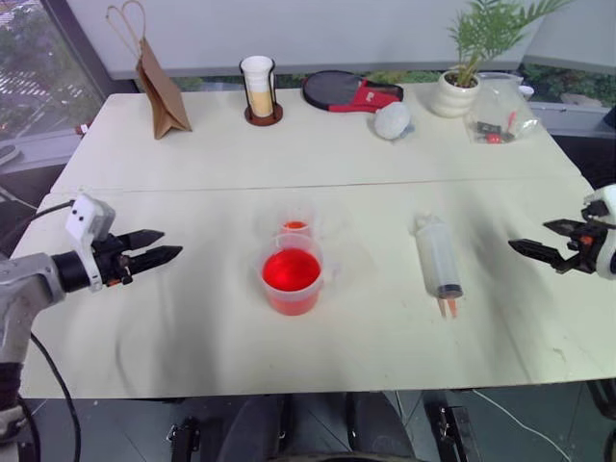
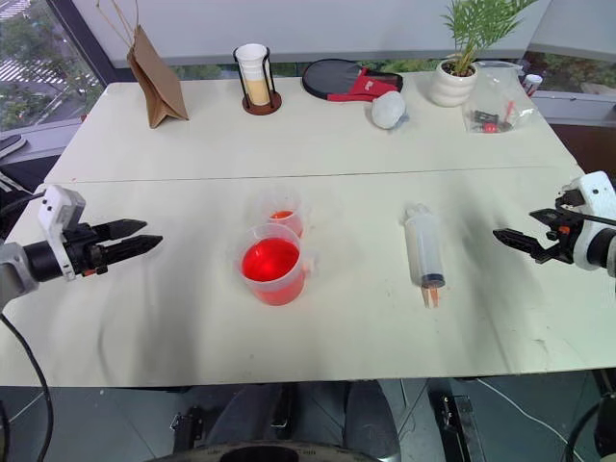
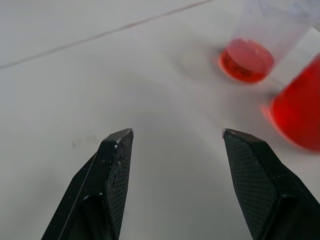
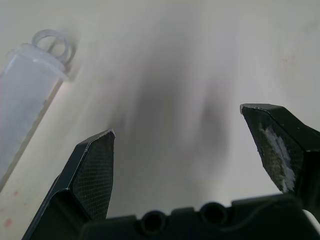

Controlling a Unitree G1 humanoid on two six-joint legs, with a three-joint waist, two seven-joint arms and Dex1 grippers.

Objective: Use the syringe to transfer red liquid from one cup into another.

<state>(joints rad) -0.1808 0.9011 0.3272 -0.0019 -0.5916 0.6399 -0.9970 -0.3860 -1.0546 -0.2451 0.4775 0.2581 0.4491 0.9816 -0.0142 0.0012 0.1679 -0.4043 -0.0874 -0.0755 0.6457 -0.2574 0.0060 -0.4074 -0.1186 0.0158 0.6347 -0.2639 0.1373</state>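
The wide clear beaker (image 1: 292, 274) holding bright red liquid (image 1: 291, 269) stands mid-table, and the small narrow cup (image 1: 295, 223) with a thin orange-red layer sits just behind it, touching or nearly so. To their right the fat clear syringe (image 1: 439, 258) lies flat, orange tip toward the near edge. My left gripper (image 1: 171, 243) hovers open and empty left of the beaker, aimed at it; its wrist view shows the small cup (image 3: 247, 60) and the beaker (image 3: 300, 117) ahead. My right gripper (image 1: 527, 234) hovers open and empty right of the syringe (image 4: 27, 95).
Along the far edge of the white table (image 1: 192, 327) stand a brown paper bag (image 1: 162, 91), a white-and-tan cup in a dark stand (image 1: 260, 91), a black and red paddle (image 1: 346, 91), a white ball (image 1: 392, 120), a potted plant (image 1: 462, 82) and a clear plastic bag (image 1: 500, 111).
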